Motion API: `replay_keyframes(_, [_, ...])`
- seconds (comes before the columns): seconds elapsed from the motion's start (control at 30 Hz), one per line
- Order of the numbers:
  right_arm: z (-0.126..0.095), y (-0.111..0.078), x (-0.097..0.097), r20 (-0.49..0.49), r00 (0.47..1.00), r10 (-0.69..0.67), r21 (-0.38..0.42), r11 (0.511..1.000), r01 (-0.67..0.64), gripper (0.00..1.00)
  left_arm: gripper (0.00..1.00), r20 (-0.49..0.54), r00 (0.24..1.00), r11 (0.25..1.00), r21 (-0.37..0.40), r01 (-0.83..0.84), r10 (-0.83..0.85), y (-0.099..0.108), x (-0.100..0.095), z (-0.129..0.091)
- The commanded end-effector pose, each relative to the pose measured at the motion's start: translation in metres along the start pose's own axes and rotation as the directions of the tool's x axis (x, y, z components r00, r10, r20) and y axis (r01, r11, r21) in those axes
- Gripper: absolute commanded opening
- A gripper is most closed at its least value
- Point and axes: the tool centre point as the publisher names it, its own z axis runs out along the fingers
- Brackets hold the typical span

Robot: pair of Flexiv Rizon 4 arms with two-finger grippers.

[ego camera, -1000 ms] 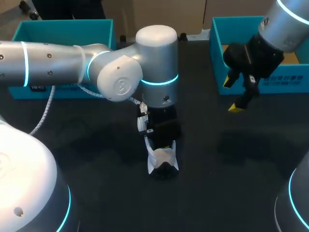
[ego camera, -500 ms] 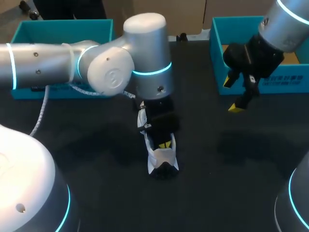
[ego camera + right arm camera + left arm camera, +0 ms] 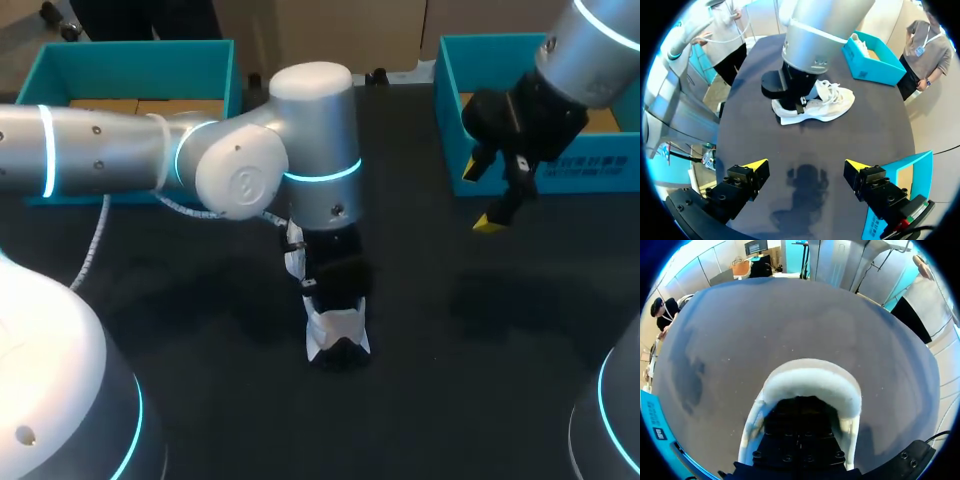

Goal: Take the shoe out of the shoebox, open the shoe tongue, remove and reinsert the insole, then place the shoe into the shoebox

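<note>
A white shoe (image 3: 338,338) stands on the black table near the middle, sole down. My left arm reaches over it from the left, and my left gripper (image 3: 336,290) is pushed down into the shoe's opening, its yellow tips hidden inside. In the left wrist view the white padded collar (image 3: 812,382) curves around the dark gripper body; what the fingers touch is hidden. My right gripper (image 3: 495,195) hangs open above the table beside the right teal shoebox (image 3: 540,165), holding nothing. From the right wrist the shoe (image 3: 827,102) lies well ahead of that open gripper (image 3: 806,167).
A second teal box (image 3: 130,60) stands at the back left behind my left arm. The right wrist view shows it (image 3: 875,67) beyond the shoe, with something white inside. Bare dark tabletop (image 3: 480,330) lies between the shoe and my right gripper.
My left wrist swung back to the left, then came forward over the shoe again; the yellow tips seen in the shoe earlier are now hidden. The right arm has kept still.
</note>
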Motion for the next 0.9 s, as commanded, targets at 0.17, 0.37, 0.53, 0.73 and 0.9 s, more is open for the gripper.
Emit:
replay_keyframes(0.17, [0.001, 0.0, 0.0, 0.001, 1.0, 0.0, 0.002, 1.0, 0.0, 1.0, 0.0, 0.006, 1.0, 0.995, -0.094, 0.031, -0.031, 0.014, 0.003, 0.012])
replay_keyframes(0.37, [0.001, 0.0, 0.0, 0.001, 1.0, 0.0, 0.002, 1.0, 0.0, 1.0, 0.0, 0.035, 0.996, 0.98, -0.181, 0.085, -0.08, 0.036, 0.007, 0.012])
replay_keyframes(0.53, [0.001, 0.0, 0.0, 0.001, 1.0, 0.0, 0.002, 1.0, 0.0, 1.0, 0.0, 0.06, 0.993, 0.967, -0.232, 0.108, -0.097, 0.05, 0.006, 0.011])
replay_keyframes(0.73, [0.001, 0.0, 0.0, 0.001, 1.0, 0.0, 0.002, 1.0, 0.0, 1.0, 0.0, 0.061, 0.992, 0.956, -0.264, 0.126, -0.114, 0.063, 0.006, 0.008])
replay_keyframes(0.9, [0.001, 0.0, 0.0, 0.001, 1.0, 0.0, 0.002, 1.0, 0.0, 1.0, 0.0, 0.056, 0.992, 0.952, -0.277, 0.128, -0.117, 0.063, 0.009, 0.0])
